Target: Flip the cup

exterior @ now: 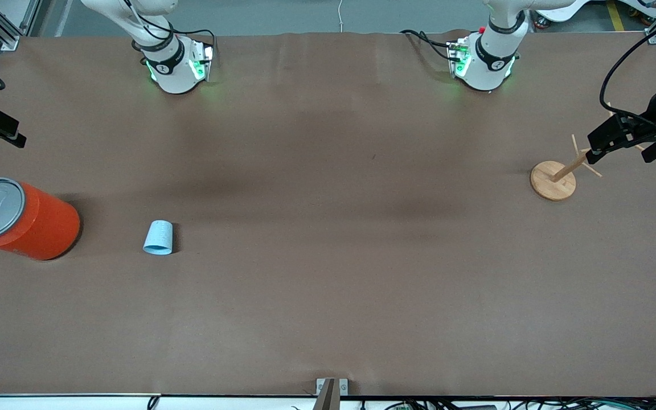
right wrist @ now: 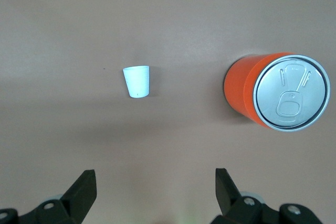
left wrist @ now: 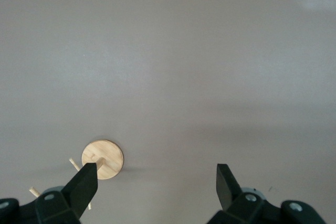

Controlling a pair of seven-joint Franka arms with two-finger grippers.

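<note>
The cup (exterior: 158, 238) is lying sideways near the table's (exterior: 328, 285) right-arm edge, likely light, thin-walled; grip gently across its sides. Right claw (right wrist: 152, 190) and left claw (left wrist: 157, 184) are hovering released.

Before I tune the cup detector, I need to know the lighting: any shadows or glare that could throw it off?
Front view: broad soft dark bands cross the table; the cup and orange can cast small shadows; green glow at both arm bases. Right wrist view: the can's grey lid shines mildly; the cup stays sharp. Left wrist view: even light, faint shadow band.
</note>
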